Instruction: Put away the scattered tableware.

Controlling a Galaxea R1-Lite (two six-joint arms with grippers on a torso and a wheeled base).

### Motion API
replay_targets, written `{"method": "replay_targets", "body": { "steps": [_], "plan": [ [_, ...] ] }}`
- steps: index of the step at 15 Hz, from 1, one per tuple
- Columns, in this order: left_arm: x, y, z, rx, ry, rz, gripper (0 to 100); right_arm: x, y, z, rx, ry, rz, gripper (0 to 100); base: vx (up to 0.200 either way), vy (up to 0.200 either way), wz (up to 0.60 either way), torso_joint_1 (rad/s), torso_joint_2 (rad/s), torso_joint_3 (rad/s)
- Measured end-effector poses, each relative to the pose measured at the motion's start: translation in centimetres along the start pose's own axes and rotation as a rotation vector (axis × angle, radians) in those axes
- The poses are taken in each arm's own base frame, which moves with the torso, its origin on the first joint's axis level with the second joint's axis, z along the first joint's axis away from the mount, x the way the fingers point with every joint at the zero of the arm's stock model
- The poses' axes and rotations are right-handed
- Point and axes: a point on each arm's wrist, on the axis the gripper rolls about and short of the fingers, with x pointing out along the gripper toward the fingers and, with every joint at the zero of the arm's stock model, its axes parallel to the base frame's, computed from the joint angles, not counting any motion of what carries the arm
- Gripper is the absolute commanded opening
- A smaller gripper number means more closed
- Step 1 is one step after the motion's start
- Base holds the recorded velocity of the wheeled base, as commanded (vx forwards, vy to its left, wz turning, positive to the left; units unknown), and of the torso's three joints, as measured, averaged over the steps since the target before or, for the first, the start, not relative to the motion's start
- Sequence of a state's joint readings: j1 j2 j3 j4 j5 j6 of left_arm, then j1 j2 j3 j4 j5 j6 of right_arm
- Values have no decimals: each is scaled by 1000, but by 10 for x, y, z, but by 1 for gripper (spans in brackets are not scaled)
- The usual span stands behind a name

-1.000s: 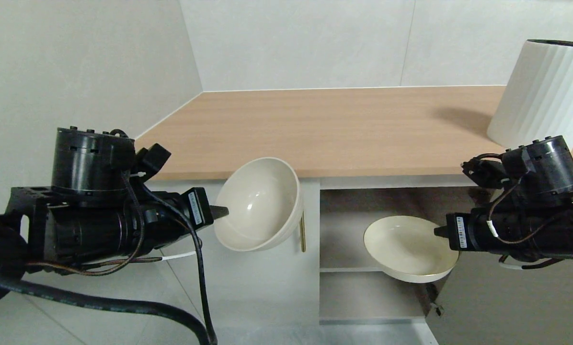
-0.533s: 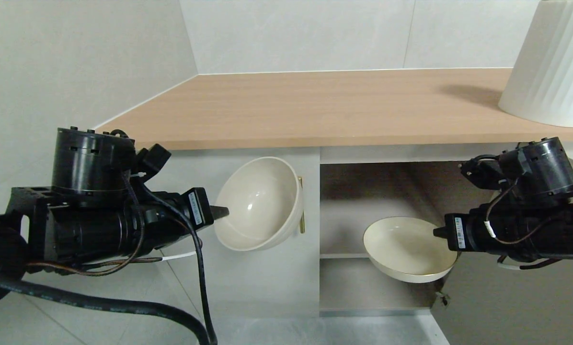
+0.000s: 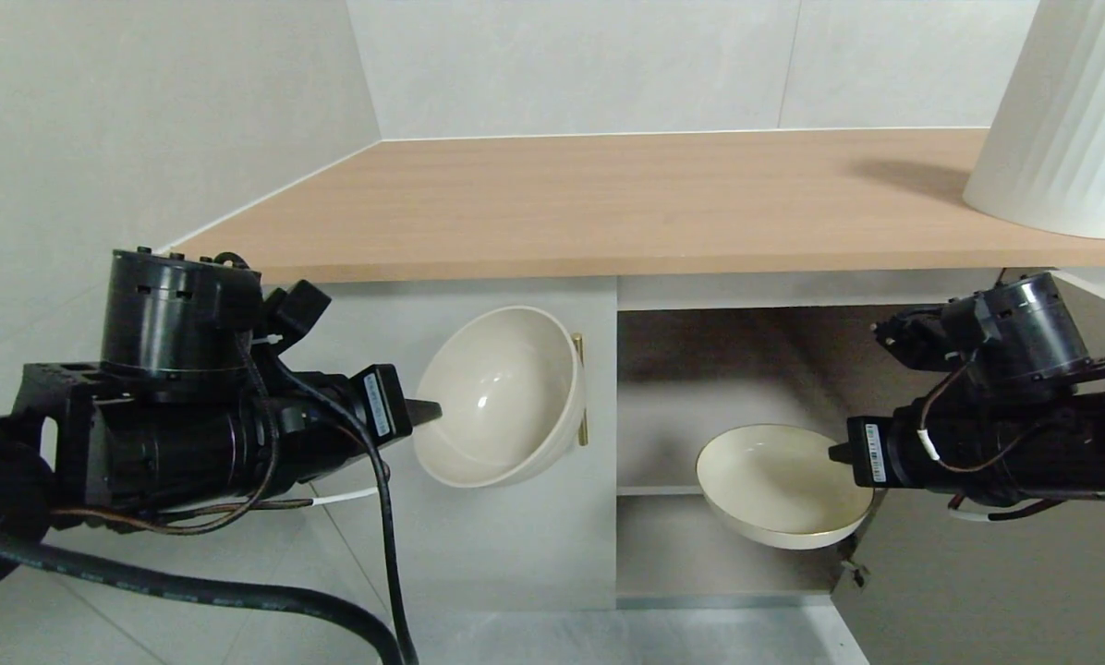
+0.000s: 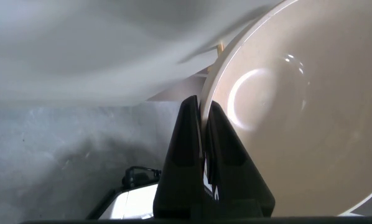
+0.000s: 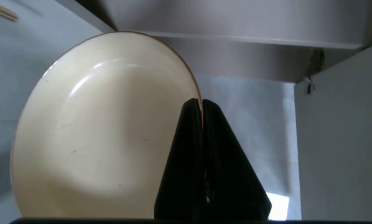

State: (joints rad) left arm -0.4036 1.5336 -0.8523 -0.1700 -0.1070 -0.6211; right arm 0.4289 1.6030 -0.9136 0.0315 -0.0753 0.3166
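Note:
A deep cream bowl (image 3: 499, 395) hangs tilted in front of the shut left cabinet door, its rim pinched by my left gripper (image 3: 426, 408). The left wrist view has the same bowl (image 4: 298, 118) with my gripper (image 4: 203, 124) shut on its rim. A shallow cream plate (image 3: 779, 484) is held nearly level at the mouth of the open cabinet, above the lower shelf (image 3: 649, 492), with my right gripper (image 3: 837, 452) shut on its edge. The right wrist view shows the plate (image 5: 105, 124) and the gripper (image 5: 202, 118) clamped on its rim.
A wooden countertop (image 3: 626, 203) runs above the cabinet. A tall white ribbed container (image 3: 1061, 120) stands on it at the right. The left door carries a thin brass handle (image 3: 580, 388). The open right door (image 3: 977, 591) hangs below my right arm. Grey tile floor lies below.
The head camera dropped over the second, so the countertop shifted up in view. The right gripper with the plate edged slightly left toward the cabinet opening. The left gripper and bowl kept still.

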Motion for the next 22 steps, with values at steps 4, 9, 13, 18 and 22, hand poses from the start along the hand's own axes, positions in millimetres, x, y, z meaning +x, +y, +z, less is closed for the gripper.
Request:
{"method": "replay_targets", "body": {
  "steps": [4, 9, 13, 18, 22],
  "plan": [
    [0, 0, -1, 1, 2, 0, 0, 36, -3, 1, 18, 1, -26, 0, 0, 0, 0, 0, 0, 0],
    [2, 0, -1, 0, 9, 1, 0, 106, -11, -3, 64, -86, -123, 0, 0, 0, 0, 0, 0, 0],
    [2, 0, -2, 0, 10, 0, 0, 162, -31, -16, 116, -126, -193, 0, 0, 0, 0, 0, 0, 0],
    [3, 0, -2, 0, 12, 0, 0, 196, -45, -23, 171, -161, -269, 0, 0, 0, 0, 0, 0, 0],
    [2, 0, -1, 0, 11, -1, 0, 215, -51, -24, 189, -174, -306, 0, 0, 0, 0, 0, 0, 0]
  ]
}}
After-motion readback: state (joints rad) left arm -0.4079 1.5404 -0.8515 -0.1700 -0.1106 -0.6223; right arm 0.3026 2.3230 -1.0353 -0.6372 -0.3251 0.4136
